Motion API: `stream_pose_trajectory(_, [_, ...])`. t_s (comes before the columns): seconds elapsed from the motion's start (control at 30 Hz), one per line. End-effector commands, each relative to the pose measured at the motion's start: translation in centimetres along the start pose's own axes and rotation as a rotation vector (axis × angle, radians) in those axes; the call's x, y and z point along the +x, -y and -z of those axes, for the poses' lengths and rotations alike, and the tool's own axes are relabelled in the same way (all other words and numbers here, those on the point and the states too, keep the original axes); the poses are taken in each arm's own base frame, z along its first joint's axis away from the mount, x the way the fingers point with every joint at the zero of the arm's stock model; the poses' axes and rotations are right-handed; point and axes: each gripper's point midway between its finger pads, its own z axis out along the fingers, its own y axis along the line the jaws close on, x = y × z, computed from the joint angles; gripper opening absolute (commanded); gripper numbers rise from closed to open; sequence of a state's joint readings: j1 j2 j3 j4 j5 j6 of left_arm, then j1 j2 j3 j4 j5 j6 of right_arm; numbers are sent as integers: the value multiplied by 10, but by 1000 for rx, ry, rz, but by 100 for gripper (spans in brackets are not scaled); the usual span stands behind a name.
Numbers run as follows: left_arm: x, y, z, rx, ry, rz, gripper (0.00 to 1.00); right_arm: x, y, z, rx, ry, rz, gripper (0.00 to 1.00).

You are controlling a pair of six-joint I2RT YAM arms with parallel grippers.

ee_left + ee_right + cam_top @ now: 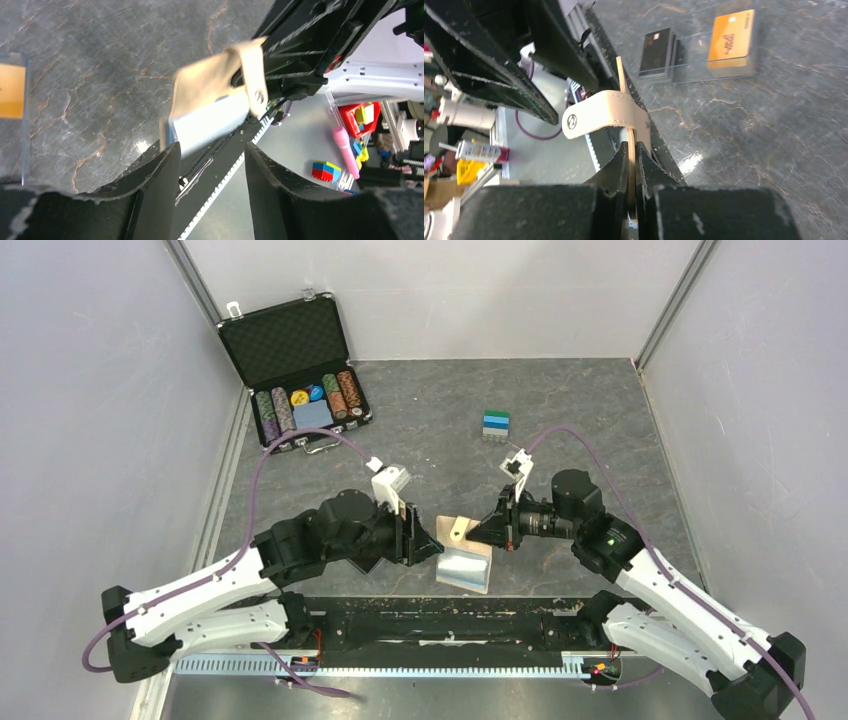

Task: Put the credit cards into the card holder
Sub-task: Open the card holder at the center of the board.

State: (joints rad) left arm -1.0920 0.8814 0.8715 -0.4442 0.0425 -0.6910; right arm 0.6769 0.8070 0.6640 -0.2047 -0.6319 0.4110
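The tan card holder [458,531] stands tilted near the table's front edge, between my two grippers. A pale blue-white credit card [463,568] sticks out of it toward the front edge. My right gripper [633,146] is shut on the card holder's thin tan wall [628,100], and its snap strap [599,118] folds to the left. My left gripper [210,149] is open, just short of the card [207,121] and holder [210,80], with one finger [165,165] beside the card's corner. A dark grey card [657,46] lies in a clear-lidded box.
An orange card [730,39] sits in the clear-lidded box beside the dark card, and shows at the edge of the left wrist view [10,90]. An open black chip case [295,370] stands at the back left. A small stack of blue-green blocks [496,424] is mid-table.
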Motion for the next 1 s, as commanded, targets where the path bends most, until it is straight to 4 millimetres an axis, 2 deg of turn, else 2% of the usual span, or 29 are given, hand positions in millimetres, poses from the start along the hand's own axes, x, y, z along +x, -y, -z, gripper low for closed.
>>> stream_pose_trajectory(0.0, [5,-23,1,-87,65,157,58,-27,8,4,51,132,-49,0])
stream_pose_trajectory(0.2, [19,-21,-12,-34,35,185,61,-30,6,6,23,166,-101,0])
stream_pose_trajectory(0.6, [28,-24,-44,-46,-25,139,66,-26,4,5,-3,157,-130,0])
stream_pose_trajectory(0.8, [26,-12,-51,16,-37,124,58,-22,7,4,3,146,-140,0])
stream_pose_trajectory(0.97, [17,1,-42,72,-9,110,48,-16,12,3,14,133,-152,0])
